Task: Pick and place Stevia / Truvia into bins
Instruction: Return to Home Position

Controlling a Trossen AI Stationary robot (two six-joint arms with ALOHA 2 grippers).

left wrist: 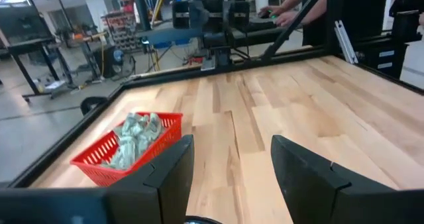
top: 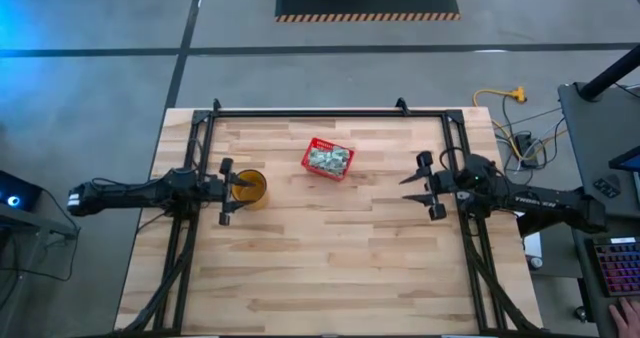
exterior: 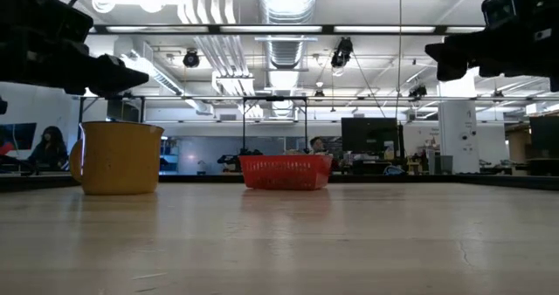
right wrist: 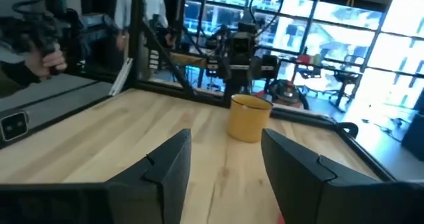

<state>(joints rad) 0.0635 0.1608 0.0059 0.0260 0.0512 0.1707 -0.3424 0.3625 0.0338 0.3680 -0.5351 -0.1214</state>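
1. The left arm reaches in low and flat from the left side of the wooden table (top: 330, 268). It is stretched out straight toward the middle.
2. The left gripper (top: 228, 190) hangs in the air over the edge of a yellow cup (top: 254, 188). It does not touch the cup. Its two fingers are spread partly apart with nothing between them.
3. The yellow cup stands upright on the left part of the table, right under that gripper.
4. The red basket (top: 328, 159) sits near the middle of the table, a bit toward the far edge. It is turned a little crooked. It is well apart from both grippers.
5. The Stevia / Truvia sachets (top: 329, 157) lie in a heap inside the red basket.
6. The right arm comes in from the right side, stretched toward the middle.
7. The right gripper (top: 425, 186) hangs high over the right part of the table and points across at the yellow cup. Its fingers are spread apart and empty.
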